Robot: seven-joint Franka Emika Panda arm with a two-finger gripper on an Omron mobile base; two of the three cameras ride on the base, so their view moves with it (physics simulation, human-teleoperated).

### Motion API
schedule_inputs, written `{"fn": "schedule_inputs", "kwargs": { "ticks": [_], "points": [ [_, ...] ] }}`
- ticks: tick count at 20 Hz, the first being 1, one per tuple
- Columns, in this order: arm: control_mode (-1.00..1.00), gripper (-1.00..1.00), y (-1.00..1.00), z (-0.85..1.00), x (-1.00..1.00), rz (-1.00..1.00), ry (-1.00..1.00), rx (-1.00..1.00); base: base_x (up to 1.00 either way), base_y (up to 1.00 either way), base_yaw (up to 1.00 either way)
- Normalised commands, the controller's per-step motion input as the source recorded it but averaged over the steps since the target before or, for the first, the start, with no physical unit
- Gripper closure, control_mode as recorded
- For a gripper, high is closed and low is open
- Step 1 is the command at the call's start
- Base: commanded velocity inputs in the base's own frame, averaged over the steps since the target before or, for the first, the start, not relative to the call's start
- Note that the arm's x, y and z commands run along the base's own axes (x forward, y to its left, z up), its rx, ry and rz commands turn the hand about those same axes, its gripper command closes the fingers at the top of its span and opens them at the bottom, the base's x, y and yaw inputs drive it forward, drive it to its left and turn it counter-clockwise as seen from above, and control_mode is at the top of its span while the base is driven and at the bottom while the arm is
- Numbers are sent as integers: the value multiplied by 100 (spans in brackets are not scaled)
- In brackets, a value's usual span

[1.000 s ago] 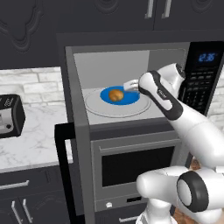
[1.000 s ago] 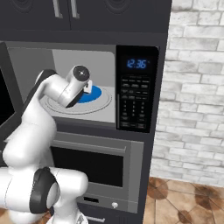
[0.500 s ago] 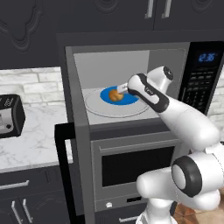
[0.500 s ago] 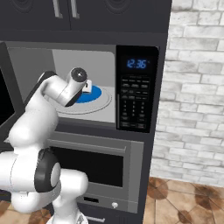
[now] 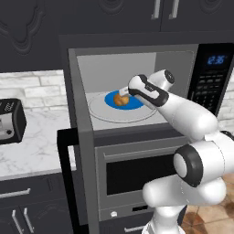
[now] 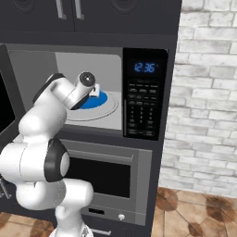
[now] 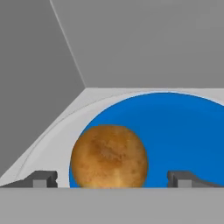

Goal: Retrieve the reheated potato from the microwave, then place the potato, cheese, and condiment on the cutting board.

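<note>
Fingertips (image 7: 43, 179) of my tool (image 7: 111, 181) stand wide apart, one on each side of the potato (image 7: 109, 156), neither touching it. My arm reaches through the open front of the microwave (image 5: 137, 68). That potato sits on a blue plate (image 7: 183, 131), toward its left part, and beyond lie the pale turntable (image 5: 105, 114) and grey back wall.

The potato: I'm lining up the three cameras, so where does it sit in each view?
Left base view: potato at centre, on the blue plate, just left of the gripper.
Right base view: hidden behind the arm.
Hand view: potato low, left of centre.
Shared landmark: the blue plate.
</note>
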Motion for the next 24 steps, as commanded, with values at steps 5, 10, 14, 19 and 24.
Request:
{"fn": "schedule_inputs", "kwargs": {
  "ticks": [5,10,14,19,24],
  "points": [
    [-100,-100,2,-4,16,7,0,-1,0,0,0],
    [-100,-100,3,-13,1,9,-2,-3,0,0,0],
    [-100,-100,4,-8,15,8,-3,-2,0,0,0],
    [-100,-100,2,-6,18,6,-1,-1,0,0,0],
    [-100,-100,5,-11,7,6,0,-4,0,0,0]
  ]
}}
